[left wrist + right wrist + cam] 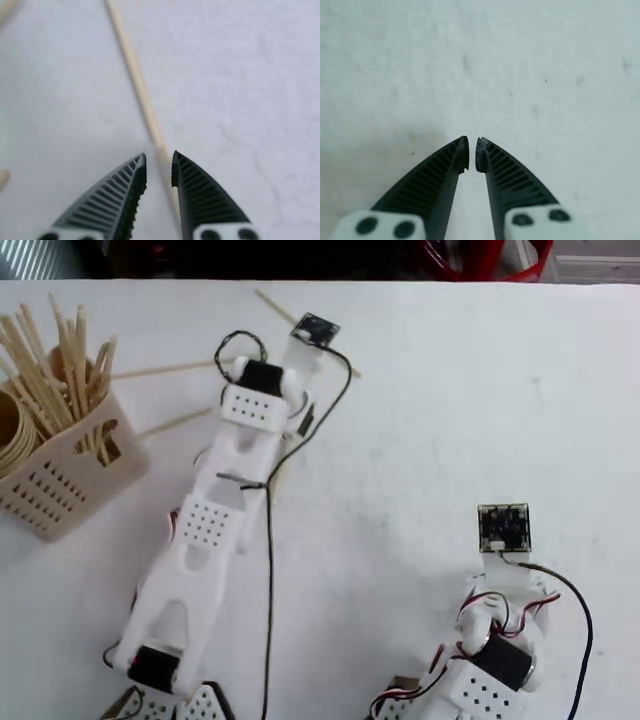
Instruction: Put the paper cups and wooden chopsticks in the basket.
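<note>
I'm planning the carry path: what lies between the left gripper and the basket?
The high view shows two loose chopsticks there: a far chopstick and a nearer chopstick, both flat on the table between the left gripper and basket.

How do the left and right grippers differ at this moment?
The left gripper has its jaws slightly apart, a wooden chopstick running between them; the right gripper has its jaws shut on nothing. In the high view the left arm stretches far across the table, while the right arm is folded back near its base. Both grippers point down at the white table.
</note>
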Robot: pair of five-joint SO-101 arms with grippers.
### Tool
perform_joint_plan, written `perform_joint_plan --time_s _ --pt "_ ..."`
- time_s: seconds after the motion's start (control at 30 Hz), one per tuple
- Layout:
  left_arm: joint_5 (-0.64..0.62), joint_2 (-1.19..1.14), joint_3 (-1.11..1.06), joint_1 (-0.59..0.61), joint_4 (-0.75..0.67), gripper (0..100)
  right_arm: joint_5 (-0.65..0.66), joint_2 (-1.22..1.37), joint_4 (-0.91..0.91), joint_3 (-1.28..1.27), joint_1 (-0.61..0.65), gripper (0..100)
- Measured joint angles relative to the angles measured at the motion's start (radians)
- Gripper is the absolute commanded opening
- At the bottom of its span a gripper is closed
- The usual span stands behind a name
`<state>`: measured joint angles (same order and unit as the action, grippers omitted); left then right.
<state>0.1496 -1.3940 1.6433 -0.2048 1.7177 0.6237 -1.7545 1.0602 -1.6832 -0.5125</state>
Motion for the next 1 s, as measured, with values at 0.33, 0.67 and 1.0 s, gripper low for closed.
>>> perform_joint_plan --time_s 0.33,0.67,1.0 --pt "0.0 -0.043 0.0 -0.002 -0.003 3 0.0 0.0 0.0 0.0 0.0 4.5" --pt "0.0 0.091 -0.002 -0.008 0.061 2 0.0 0.0 0.0 0.0 0.0 4.5" --pt "0.094 0.793 -0.002 -0.011 0.061 2 0.0 0.0 0.0 0.0 0.0 4.5"
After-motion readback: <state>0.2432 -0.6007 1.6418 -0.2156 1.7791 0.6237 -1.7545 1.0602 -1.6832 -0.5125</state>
